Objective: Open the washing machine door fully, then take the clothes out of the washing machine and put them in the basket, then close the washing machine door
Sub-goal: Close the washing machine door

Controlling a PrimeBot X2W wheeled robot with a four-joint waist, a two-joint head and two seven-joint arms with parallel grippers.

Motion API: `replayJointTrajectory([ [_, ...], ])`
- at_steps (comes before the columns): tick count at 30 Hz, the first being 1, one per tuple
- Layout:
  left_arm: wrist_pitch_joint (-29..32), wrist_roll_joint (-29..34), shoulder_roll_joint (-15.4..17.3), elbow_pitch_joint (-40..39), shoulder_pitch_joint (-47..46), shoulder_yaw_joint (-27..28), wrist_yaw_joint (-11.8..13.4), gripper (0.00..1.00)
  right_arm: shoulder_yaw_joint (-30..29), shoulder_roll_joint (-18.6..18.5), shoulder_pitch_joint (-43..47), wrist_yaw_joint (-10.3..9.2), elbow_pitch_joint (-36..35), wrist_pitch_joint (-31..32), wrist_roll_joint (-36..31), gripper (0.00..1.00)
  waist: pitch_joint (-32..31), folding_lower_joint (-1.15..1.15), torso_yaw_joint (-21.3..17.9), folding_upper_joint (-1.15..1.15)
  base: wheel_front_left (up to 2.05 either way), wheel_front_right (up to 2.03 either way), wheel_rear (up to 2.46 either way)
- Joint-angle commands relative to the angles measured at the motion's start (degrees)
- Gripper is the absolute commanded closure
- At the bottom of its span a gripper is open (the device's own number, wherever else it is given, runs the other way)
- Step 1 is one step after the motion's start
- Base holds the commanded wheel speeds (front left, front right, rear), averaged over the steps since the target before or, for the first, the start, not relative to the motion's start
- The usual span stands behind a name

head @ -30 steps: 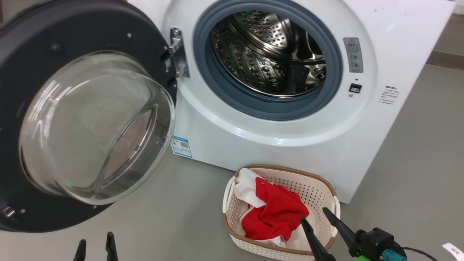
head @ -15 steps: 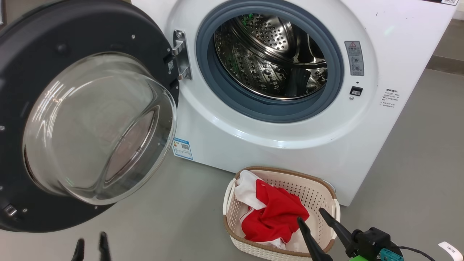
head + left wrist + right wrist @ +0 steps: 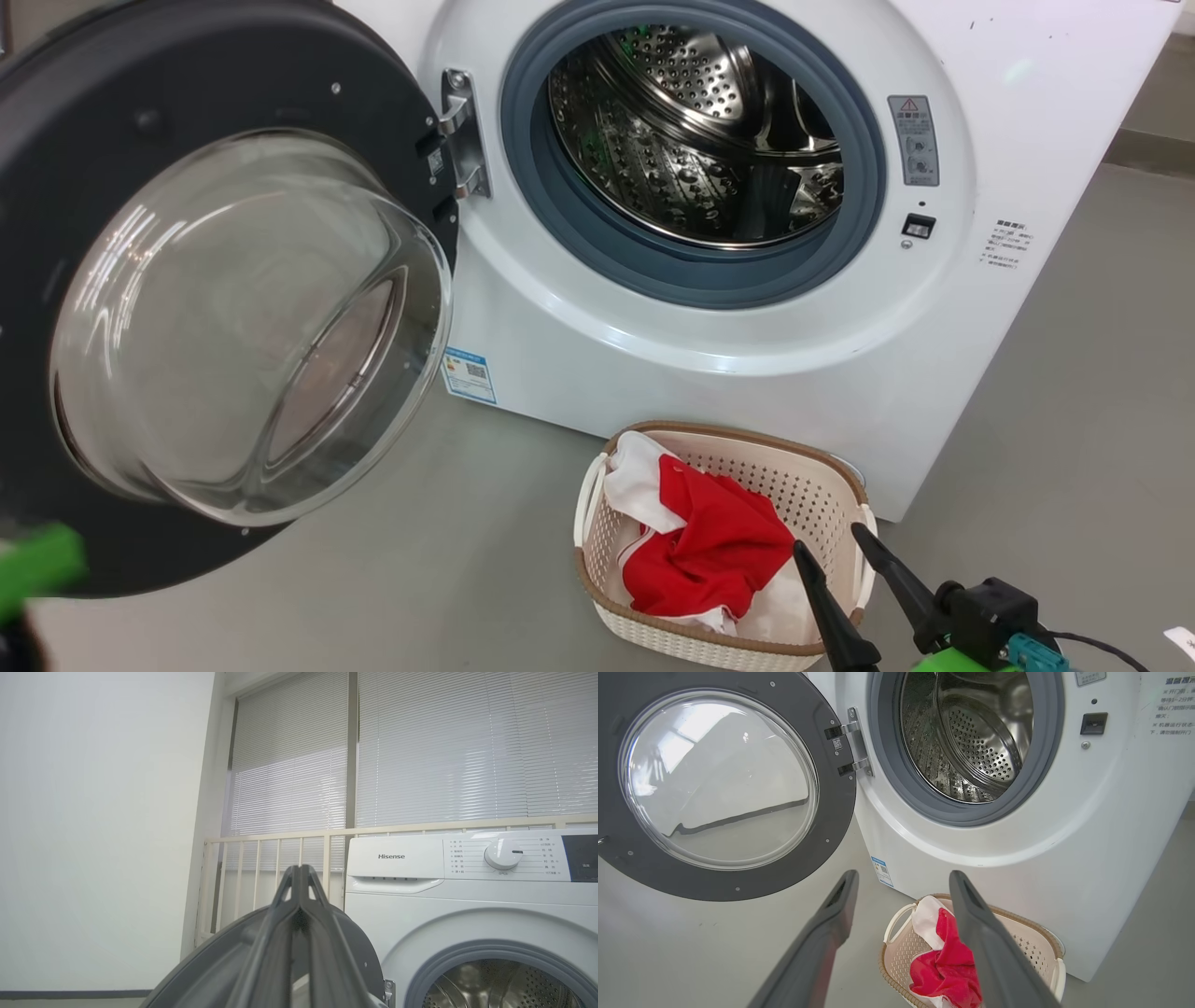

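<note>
The washing machine door (image 3: 233, 84) stands swung wide open at the left, with its glass bowl facing me. The white washing machine (image 3: 747, 355) shows a bare steel drum (image 3: 691, 140). On the floor in front sits the basket (image 3: 738, 437), holding the clothes: a red garment (image 3: 719, 551) over a white one (image 3: 635, 485). My right gripper (image 3: 828, 539) hovers open over the basket's right end, with nothing between its fingers. In the left wrist view my left gripper (image 3: 299, 872) is shut on nothing, pointing up past the door's edge (image 3: 210, 961). The right wrist view shows my right gripper (image 3: 903, 877) above the basket (image 3: 1036, 938).
Grey floor (image 3: 420, 579) spreads left of the basket and under the door. A blurred green part of my left arm (image 3: 37, 560) sits at the lower left. A pale railing (image 3: 261, 840) and window blinds (image 3: 444, 742) stand behind the machine, with a white wall (image 3: 93, 812) to its left.
My left gripper's fingers have closed and risen out of the head view; a blurred green arm part now shows there. My right gripper has shifted slightly right.
</note>
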Motion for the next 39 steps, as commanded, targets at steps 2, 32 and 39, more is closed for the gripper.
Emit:
replayJointTrajectory([
  [2,-0.2,-2.0,4.8,0.7,-7.1,3.9,-0.6,1.00,0.4,0.3,0.3,0.36,-1.7,-0.4,-0.7,0.00,-0.1,0.00,-0.2,0.00,0.00,0.00,0.00],
  [32,45.5,-33.8,31.0,56.7,-31.5,9.9,-0.9,1.00,-0.9,1.9,-1.0,0.36,-2.3,-0.4,-1.2,0.00,3.9,0.00,-3.3,0.00,0.00,0.00,0.00],
  [39,53.1,-38.6,30.6,50.8,-28.0,6.1,-0.9,1.00,-0.9,1.9,-0.6,0.36,-2.4,-0.4,-0.4,0.00,3.6,0.00,-3.2,0.00,0.00,0.00,0.00],
])
